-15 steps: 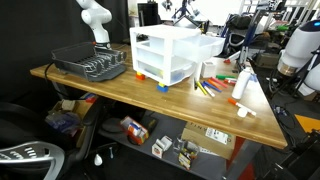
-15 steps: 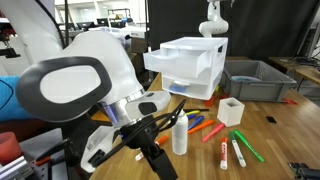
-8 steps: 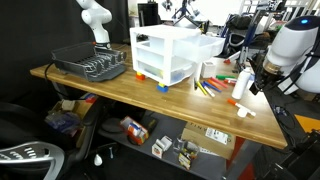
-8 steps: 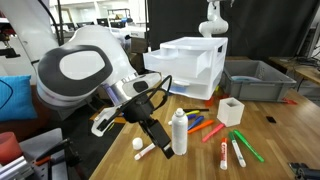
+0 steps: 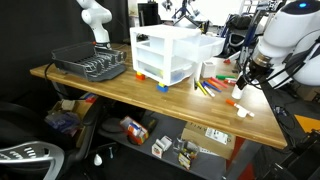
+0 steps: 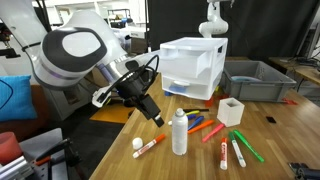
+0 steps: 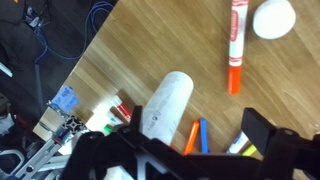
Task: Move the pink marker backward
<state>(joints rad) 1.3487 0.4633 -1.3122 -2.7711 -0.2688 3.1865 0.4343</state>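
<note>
Presently the gripper [image 6: 155, 112] hangs above the tabletop [image 6: 280, 140] near its robot-side edge. Jaws spread wide, nothing between them, nothing held. It is tilted, tips angled down toward the wood.

Pink marker [image 6: 213, 131]: lies flat on the tabletop in the loose cluster of pens, between the bottle [image 6: 180, 132] and the cup [image 6: 231, 111]. It is well apart from the gripper, with the bottle standing between the two in this exterior view. An orange pen [image 6: 207, 123] lies just beside it; contact cannot be told. In the wrist view I cannot pick it out with certainty.

Bottle: white, upright, near the robot-side edge, just beyond the gripper tips. The wrist view looks down on it, with its cap end toward the gripper.

Red-and-white marker [image 6: 149, 148]: flat, close to that same edge and nearer to it than the bottle. A small round white cap [image 6: 137, 144] sits at its end. Both show at the top of the wrist view, apart from the bottle.

Green marker [image 6: 246, 146]: flat, beyond the pink one and further from the robot-side edge. Another red-and-white pen [image 6: 224, 155] lies beside it.

Drawer unit [image 6: 195, 68]: white, standing mid-tabletop behind the pens. A grey bin [image 6: 258, 80] sits just beside it.

Dish rack [image 5: 90, 64]: dark, at the far end of the tabletop from the arm, close beside the drawer unit.
</note>
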